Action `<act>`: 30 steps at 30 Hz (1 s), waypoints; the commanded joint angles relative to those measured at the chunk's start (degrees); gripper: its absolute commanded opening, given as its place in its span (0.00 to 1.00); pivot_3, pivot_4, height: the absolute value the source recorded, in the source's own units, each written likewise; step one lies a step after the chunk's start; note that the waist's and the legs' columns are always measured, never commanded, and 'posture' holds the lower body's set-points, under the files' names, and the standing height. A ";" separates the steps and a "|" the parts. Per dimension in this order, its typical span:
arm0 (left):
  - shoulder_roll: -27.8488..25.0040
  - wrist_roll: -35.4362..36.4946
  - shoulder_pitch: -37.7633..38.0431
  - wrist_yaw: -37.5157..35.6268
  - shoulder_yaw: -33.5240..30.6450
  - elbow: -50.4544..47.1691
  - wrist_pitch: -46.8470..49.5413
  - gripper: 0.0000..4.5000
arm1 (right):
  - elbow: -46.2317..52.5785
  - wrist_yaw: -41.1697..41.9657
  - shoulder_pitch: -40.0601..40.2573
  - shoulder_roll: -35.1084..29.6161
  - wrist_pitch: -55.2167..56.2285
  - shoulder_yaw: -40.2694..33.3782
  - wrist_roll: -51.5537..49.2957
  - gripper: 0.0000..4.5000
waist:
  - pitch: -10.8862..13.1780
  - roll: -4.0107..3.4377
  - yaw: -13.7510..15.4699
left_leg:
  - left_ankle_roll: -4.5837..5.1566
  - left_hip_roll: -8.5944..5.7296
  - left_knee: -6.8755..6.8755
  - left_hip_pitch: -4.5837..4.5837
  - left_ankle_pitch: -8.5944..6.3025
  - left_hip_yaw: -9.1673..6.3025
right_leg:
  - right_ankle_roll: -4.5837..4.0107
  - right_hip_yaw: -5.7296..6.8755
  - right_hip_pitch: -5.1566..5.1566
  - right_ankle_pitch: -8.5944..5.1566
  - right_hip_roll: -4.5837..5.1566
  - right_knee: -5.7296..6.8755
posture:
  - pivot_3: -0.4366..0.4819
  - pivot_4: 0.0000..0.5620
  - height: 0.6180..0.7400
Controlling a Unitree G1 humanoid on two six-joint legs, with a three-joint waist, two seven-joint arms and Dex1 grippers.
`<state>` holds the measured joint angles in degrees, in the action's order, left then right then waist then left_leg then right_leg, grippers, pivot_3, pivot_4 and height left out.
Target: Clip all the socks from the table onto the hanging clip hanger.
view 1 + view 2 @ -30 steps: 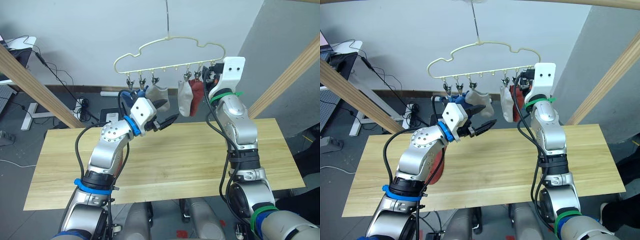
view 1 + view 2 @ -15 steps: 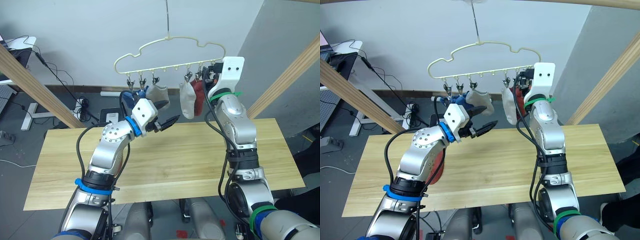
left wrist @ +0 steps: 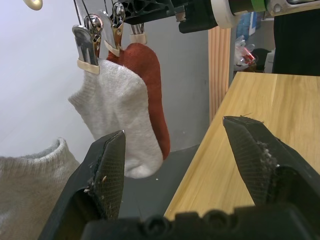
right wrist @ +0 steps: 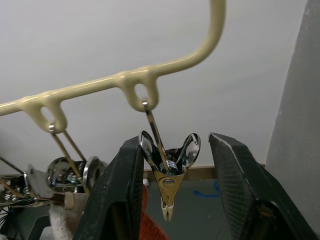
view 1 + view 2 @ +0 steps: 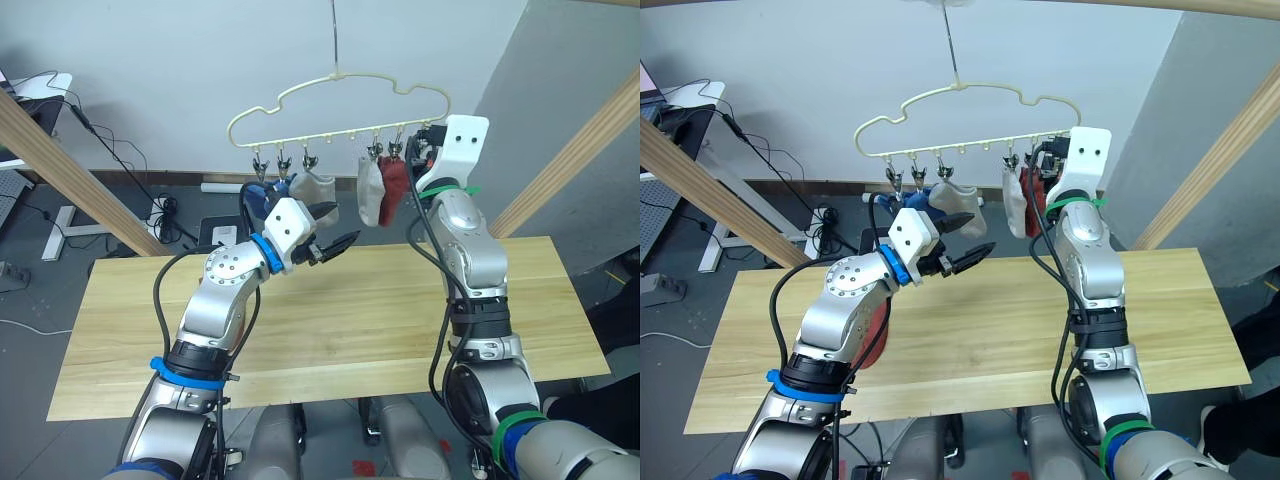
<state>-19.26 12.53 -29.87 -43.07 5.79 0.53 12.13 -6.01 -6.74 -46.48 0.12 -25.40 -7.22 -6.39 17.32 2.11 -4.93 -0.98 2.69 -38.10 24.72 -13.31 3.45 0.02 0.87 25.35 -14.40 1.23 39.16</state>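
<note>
The cream clip hanger hangs above the far edge of the wooden table. From its clips hang a blue sock, a grey sock, a second grey sock and a rust-red sock. My left gripper stands open below the hanger's middle, holding nothing; its wrist view shows the grey sock and red sock ahead. My right gripper is open at the hanger's right end, with a bare metal clip between its fingers. A rust-red shape, probably a sock, shows behind my left arm.
Slanted wooden beams stand at the left and right of the table. A white desk and floor cables lie beyond the far left. The hanger's thin hook wire rises straight up.
The right-hand grey and red socks have swung slightly. My right gripper has barely moved. The left arm has barely moved.
</note>
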 commanded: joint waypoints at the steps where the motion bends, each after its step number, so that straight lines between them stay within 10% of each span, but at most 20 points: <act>1: -0.08 -0.18 -0.16 0.14 0.07 -0.98 -0.98 0.77 | 3.10 -0.63 -1.43 0.24 0.34 -0.34 -0.52 0.46 | 0.00 0.00 0.00 | 0.00 0.00 0.00 0.00 0.00 0.00 | 0.00 0.00 0.00 0.00 0.00 0.00 | 0.29 0.43 1.00; 6: -0.09 -0.21 -0.09 0.07 0.15 -1.00 -1.04 0.77 | 3.53 -0.31 -1.13 0.24 0.44 0.01 -0.37 0.33 | 0.00 0.00 -0.01 | 0.00 0.00 0.00 0.00 0.00 0.00 | 0.00 0.00 0.00 0.00 0.00 0.00 | 0.28 0.43 1.00; 10: -0.07 -0.29 -0.05 0.08 0.21 -0.94 -1.16 0.77 | 3.79 0.20 -0.97 0.13 0.76 0.43 -0.21 0.03 | 0.00 0.00 -0.01 | 0.00 0.00 0.00 0.00 0.00 0.00 | 0.00 0.00 0.00 0.00 0.00 0.01 | 0.28 0.43 1.00; 23: -0.35 -0.47 0.58 -0.01 0.18 -1.13 -1.27 0.77 | 4.26 1.65 -0.15 -0.29 0.78 1.16 0.34 0.03 | -0.01 0.00 -0.02 | 0.00 0.00 0.00 0.00 0.00 0.00 | 0.00 0.00 0.00 0.00 0.00 0.00 | 0.28 0.42 1.00; 30: -0.28 -0.59 0.69 0.03 0.28 -1.22 -1.30 0.77 | 4.34 1.46 0.36 -0.53 0.07 1.35 0.93 0.59 | -0.02 0.00 -0.02 | 0.00 0.00 -0.01 0.00 0.00 0.00 | 0.00 0.00 0.00 0.00 0.00 0.02 | 0.28 0.42 1.00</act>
<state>-19.34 12.22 -29.46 -43.12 5.86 0.52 12.03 -4.85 -5.20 -45.84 -0.04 -25.56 -6.39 -5.74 17.30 2.11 -4.95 -0.98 2.69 -38.12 24.72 -13.31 3.45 0.02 0.87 25.35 -14.40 1.23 39.19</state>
